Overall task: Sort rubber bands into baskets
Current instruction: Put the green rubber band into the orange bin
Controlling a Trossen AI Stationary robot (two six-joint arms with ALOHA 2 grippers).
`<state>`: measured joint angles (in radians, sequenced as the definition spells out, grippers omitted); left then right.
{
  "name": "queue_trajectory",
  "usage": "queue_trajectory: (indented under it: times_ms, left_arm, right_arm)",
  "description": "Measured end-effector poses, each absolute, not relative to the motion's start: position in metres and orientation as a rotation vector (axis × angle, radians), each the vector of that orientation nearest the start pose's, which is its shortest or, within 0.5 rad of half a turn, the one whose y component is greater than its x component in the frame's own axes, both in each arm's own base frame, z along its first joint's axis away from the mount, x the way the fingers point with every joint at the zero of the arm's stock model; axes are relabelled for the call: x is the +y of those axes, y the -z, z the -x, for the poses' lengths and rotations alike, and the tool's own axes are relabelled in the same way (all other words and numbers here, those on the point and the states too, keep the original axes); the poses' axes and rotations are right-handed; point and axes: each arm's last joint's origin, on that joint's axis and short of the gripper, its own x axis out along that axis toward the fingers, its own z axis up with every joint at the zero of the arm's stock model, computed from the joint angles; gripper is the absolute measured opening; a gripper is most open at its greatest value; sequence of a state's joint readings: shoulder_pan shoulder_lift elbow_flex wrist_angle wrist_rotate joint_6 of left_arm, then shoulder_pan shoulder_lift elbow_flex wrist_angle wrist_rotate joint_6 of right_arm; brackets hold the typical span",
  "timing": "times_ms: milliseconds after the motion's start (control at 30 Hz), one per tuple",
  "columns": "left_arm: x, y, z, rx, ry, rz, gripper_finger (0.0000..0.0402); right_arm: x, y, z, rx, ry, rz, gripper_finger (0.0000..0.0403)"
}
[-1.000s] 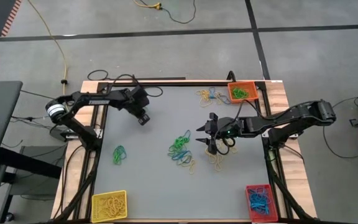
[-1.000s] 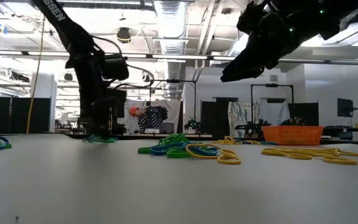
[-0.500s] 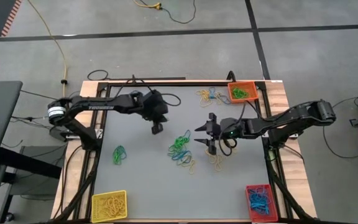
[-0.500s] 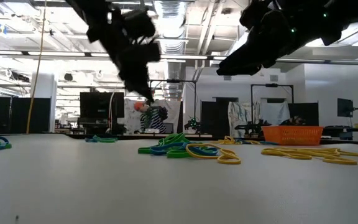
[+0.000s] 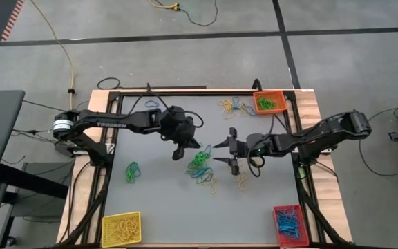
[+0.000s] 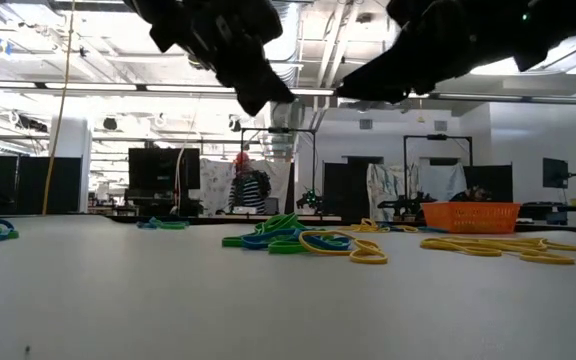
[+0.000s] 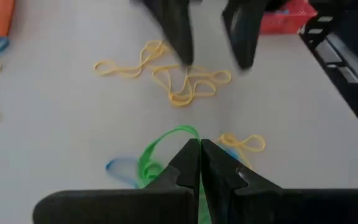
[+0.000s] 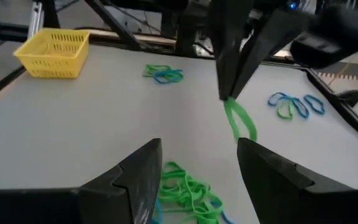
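My left gripper has its fingers together, clamped on one thin green rubber band. The loop hangs limp from the fingertips, clear of the grey table top. Taking the table centre as the dial and the far edge as 12 o'clock, this gripper is just off centre toward 10 o'clock.

My right gripper has its fingers apart and holds nothing. It hovers just off centre toward 2 o'clock and faces the left gripper across the central pile of green and blue rubber bands.

Handling, as I judge it:
- The band is very light, soft and stretchy. It will sag, swing and twist under motion
- A single strand is thin, so a pinch at the very fingertips is needed. Any point on the loop will serve
- In a pile the loops lie over one another, so a lift may drag neighbours along

Other locations:
- Loose yellow rubber bands lie at 4 o'clock, near the centre
- A small green and blue cluster lies at 9 o'clock
- A mixed cluster lies at 1 o'clock, beside the orange plastic basket. That basket stands in the corner at 1 o'clock and already holds green bands, so I judge it the destination for my band
- The red plastic basket stands at 5 o'clock with blue bands in it
- The yellow plastic basket stands at 7 o'clock with yellow bands in it
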<state>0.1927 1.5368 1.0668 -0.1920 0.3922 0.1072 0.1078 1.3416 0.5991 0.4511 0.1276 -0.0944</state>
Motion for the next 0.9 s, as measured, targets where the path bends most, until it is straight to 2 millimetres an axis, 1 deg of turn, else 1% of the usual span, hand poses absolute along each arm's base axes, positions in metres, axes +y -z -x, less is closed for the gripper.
queue_trajectory:
  times_ms: [200,367,600,733,900]
  left_arm:
    - [0.042,-0.254,-0.331,0.589,0.289,0.087,0.0]
    - [0.034,-0.253,-0.331,0.599,0.31,0.085,0.0]
    - [0.03,-0.253,-0.331,0.606,0.32,0.071,0.0]
    - [0.029,-0.252,-0.331,0.608,0.322,0.067,0.0]
    - [0.029,-0.25,-0.33,0.633,0.311,0.069,0.0]
  right_arm:
    - [0.028,-0.194,-0.29,0.255,0.009,0.15,0.024]
    - [0.026,-0.198,-0.303,0.231,0.048,0.146,0.024]
    - [0.028,-0.194,-0.317,0.248,0.042,0.148,0.0236]
    - [0.03,-0.189,-0.325,0.266,0.037,0.148,0.0206]
    - [0.029,-0.188,-0.326,0.287,0.039,0.151,0.0138]
